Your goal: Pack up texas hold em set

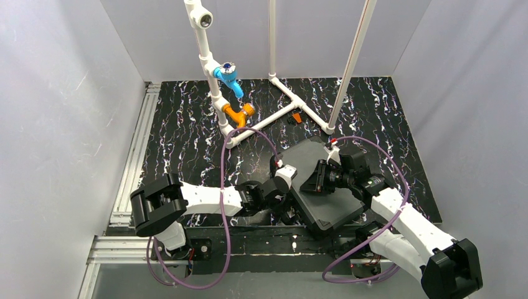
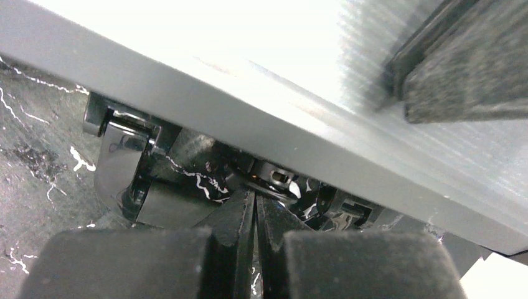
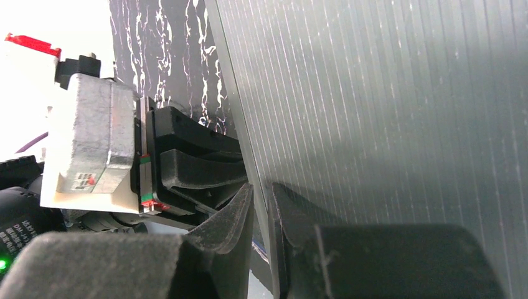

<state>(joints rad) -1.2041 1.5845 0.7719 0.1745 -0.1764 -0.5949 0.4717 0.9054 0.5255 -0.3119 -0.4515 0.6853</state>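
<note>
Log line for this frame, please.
case: lid down | left fingers: shut, at latch | right fingers: at case edge, grip unclear

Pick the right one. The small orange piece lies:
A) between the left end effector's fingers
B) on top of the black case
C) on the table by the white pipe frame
C: the orange piece lies on the table beside the white pipe frame, apart from the case.

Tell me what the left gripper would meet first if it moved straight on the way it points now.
Most likely the shiny black latch part under the grey edge of the case. The left gripper points straight at it. Depth is unclear, so this is a guess.
</note>
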